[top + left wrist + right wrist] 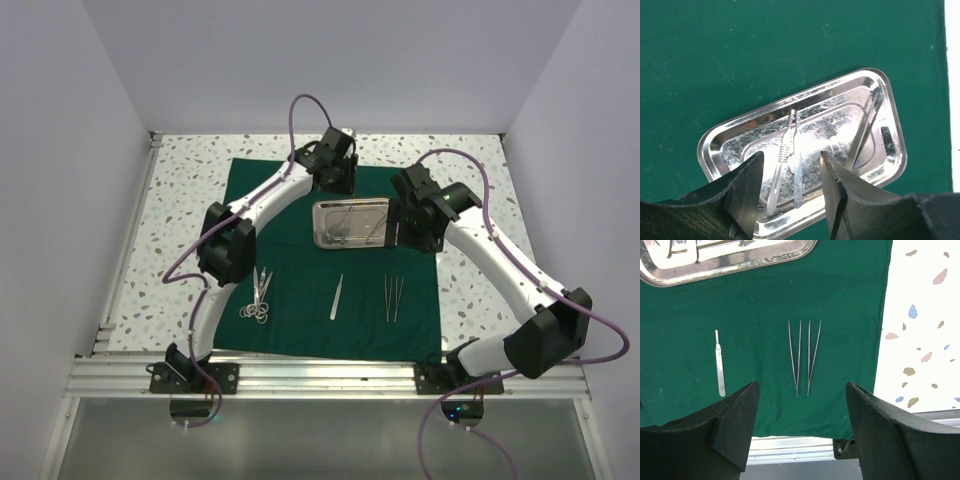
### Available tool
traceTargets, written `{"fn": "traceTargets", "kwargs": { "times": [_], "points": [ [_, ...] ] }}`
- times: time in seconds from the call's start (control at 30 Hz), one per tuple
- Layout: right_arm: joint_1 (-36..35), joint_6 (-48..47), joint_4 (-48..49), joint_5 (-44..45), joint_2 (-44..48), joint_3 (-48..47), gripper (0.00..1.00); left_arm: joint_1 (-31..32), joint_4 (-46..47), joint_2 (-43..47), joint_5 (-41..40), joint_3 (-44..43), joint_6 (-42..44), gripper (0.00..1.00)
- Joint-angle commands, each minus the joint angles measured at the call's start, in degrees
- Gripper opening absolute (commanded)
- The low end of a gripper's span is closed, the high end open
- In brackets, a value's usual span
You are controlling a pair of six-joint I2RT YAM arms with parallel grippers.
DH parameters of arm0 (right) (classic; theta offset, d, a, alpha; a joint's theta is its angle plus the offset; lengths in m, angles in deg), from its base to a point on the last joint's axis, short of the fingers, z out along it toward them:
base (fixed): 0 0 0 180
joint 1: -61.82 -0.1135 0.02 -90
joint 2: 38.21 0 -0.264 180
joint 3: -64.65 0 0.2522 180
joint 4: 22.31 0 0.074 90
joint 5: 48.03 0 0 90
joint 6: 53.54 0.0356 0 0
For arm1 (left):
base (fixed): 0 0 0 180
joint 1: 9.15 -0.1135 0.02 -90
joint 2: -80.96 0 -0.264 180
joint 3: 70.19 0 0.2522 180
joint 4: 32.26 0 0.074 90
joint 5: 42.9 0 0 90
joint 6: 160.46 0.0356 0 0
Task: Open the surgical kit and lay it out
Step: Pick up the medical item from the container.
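left pincer [791, 160] gapes wide, empty, over the steel tray [740, 145], two slim instruments [797, 150] framed between its fingers [745, 190]. right pincer [802, 390], open wider, hangs above tweezers [796, 382] on the drape [840, 300].

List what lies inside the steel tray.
Inside the steel tray: two slender steel instruments side by side, and a third along its right wall. The left gripper's fingers cover the tray's near edge, so anything there is hidden.
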Motion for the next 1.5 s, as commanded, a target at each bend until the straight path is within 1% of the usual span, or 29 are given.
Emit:
{"fn": "traceTargets", "kwargs": {
  "times": [0.0,0.1,0.2,0.53,0.7,0.93,1.1,1.23,1.3,1.33,1.47],
  "points": [
    [0.23,-0.84,0.66,0.08,0.22,-0.34,0.73,-0.39,-0.52,-1.28,-3.64,-1.21,1.6,0.5],
    [0.23,-1.01,0.39,-0.18,-0.3,-0.86,0.73,-0.39,-0.44,-3.39,-4.7,-0.95,2.91,0.46],
    [0.14,-1.28,0.13,-0.27,-1.01,-1.3,0.73,-0.39,-0.26,-5.58,-4.79,-1.56,3.88,0.44],
    [0.14,-1.45,-0.4,0.0,-3.29,-2.62,0.73,-0.22,0.71,-9.36,-2.24,-2.35,4.94,0.43],
    [0.14,-1.1,-0.22,-0.35,-4.08,-2.45,0.72,-0.13,1.5,-8.67,-1.36,-2.09,4.85,0.43],
    [0.23,-0.57,-0.22,-0.18,-3.82,-1.92,0.72,-0.13,5.89,-3.75,1.44,0.9,3.97,0.43],
    [0.14,-0.31,-0.13,-0.27,-3.03,-0.95,0.72,0.13,7.21,-4.53,4.52,0.29,4.41,0.44],
    [0.23,-0.22,-0.4,0.17,-2.59,-0.69,0.72,0.66,6.6,-7.43,5.84,-1.38,5.03,0.44],
    [0.15,-0.31,-0.57,0.26,-2.59,-0.6,0.72,1.19,5.64,-9.35,5.41,-2.35,5.64,0.44],
    [0.14,-0.4,-0.49,0.35,-2.59,-0.6,0.72,1.36,4.85,-10.24,4.8,-4.27,5.91,0.44],
    [0.23,-0.75,-0.57,0.61,-2.85,-0.95,0.72,2.42,0.54,-14.55,-0.65,-8.76,8.53,0.45]
  ]
}}
